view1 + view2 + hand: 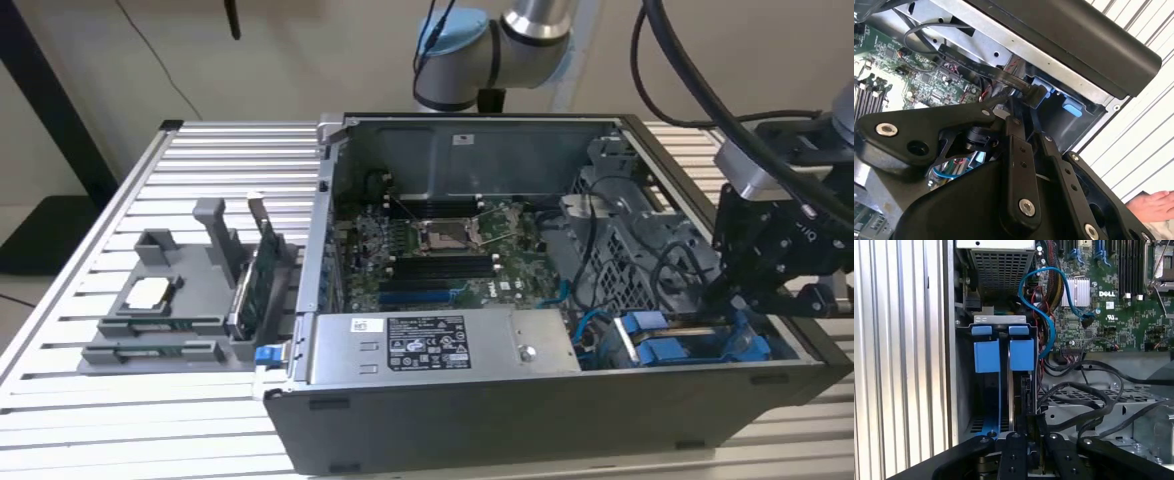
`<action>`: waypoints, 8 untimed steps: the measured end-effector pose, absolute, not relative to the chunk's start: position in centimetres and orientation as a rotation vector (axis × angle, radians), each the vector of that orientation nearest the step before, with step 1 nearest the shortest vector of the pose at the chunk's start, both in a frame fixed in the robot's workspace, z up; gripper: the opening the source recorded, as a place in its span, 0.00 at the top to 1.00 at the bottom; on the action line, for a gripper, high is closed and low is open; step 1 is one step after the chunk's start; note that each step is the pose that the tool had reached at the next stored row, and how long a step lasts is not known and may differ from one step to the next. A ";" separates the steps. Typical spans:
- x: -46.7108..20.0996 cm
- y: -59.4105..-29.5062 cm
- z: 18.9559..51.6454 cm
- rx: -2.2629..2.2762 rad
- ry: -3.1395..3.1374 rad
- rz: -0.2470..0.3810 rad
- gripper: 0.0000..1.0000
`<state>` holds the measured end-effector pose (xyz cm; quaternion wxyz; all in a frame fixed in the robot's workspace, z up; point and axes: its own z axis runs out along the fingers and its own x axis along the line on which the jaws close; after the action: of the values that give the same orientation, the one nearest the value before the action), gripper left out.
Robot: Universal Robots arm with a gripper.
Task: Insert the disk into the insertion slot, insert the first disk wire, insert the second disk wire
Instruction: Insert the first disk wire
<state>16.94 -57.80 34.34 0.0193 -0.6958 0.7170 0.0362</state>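
In the exterior view my gripper [725,300] hangs over the near corner of the open computer case, on the exterior view's right. There the grey insertion slot [694,375] holds blue carrier parts [667,352]. The first wrist view looks down into the insertion slot [965,390], with two blue clip tabs [1021,355] at its mouth. The disk's metal body is hidden. In the second wrist view my gripper [1026,102] is pinched on something thin by the black connector [1036,95] of a flat black wire [979,67], just at the blue-clipped bay. In the first wrist view my gripper [1033,422] is low in the picture.
The grey labelled power-supply box [427,345] lies along the case front, with the motherboard [441,250] behind it. Blue and black cables [1054,315] loop beside the bay. A grey parts fixture [174,300] stands on the slatted table. A person's hand [1154,206] rests by the case.
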 end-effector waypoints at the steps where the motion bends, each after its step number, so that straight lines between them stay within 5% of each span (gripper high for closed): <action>1: 16.9 -57.8 34.3 -2.160 2.226 0.111 0.81; 8: 16.9 -57.7 34.1 -2.160 2.227 0.109 0.81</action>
<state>16.90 -57.69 34.14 0.0187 -0.6957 0.7172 0.0352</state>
